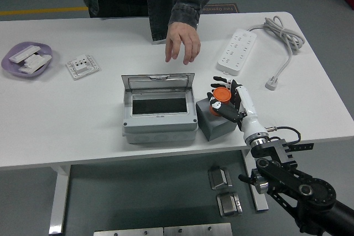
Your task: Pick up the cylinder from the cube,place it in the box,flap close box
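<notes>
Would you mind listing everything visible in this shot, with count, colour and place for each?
box: one, grey, lid open, table centre.
cube: one, dark grey, right beside the box.
cylinder: one, orange, above the cube, in the right hand.
power strip: one, white, far right of the table, with its cable looping to the right.
socket plate: one, white, far left.
dish: one, purple, far left edge, holding white parts.
table: one, white.
metal parts: two, grey, on the floor under the table.
person's hand: one, hanging over the table behind the box.
right hand: one, black and white, fingers around the cylinder.
</notes>
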